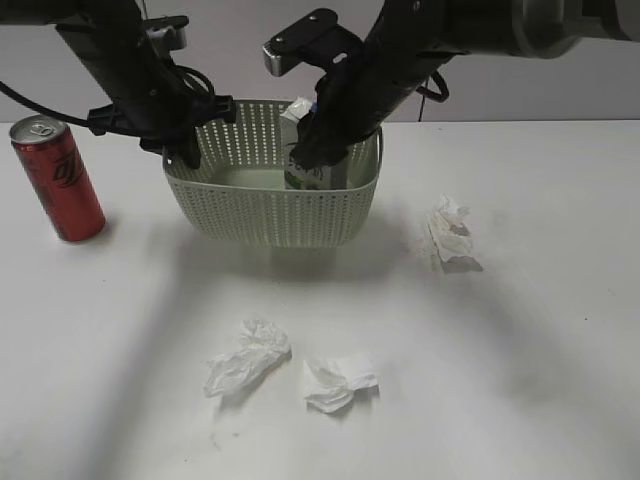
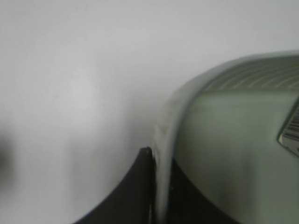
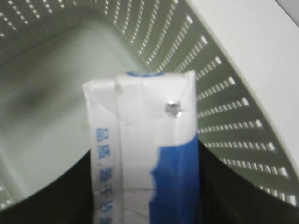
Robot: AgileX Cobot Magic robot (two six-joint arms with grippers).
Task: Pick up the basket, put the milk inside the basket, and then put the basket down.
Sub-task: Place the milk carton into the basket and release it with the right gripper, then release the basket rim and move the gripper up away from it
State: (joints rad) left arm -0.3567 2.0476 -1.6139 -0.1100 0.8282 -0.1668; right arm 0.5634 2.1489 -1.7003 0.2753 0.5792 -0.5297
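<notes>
Here, the pale green basket (image 1: 275, 215) hangs just above the white table (image 1: 500, 350), casting a soft shadow beneath it, its left rim pinched by the left gripper (image 1: 185, 150). The left wrist view shows the rim (image 2: 163, 140) running up between two dark fingers (image 2: 131, 186), which are closed on it from either side.

Inside the basket stands the milk (image 1: 305, 165), a white carton with green near its base, gripped by the right gripper (image 1: 322, 145), which reaches down over the far rim. In the right wrist view the carton (image 3: 145, 144) fills the foreground, its blue print and Chinese characters visible, with dark fingers (image 3: 229, 196) pressed against both sides and the basket's perforated wall (image 3: 224, 107) curving behind it. Whether the carton's base touches the basket floor cannot be told.

A red can (image 1: 58, 178) stands upright well to the left of the basket. Three crumpled tissues lie on the table: one (image 1: 450, 232) to the right of the basket, two (image 1: 247, 357) (image 1: 340, 380) side by side nearer the camera.
</notes>
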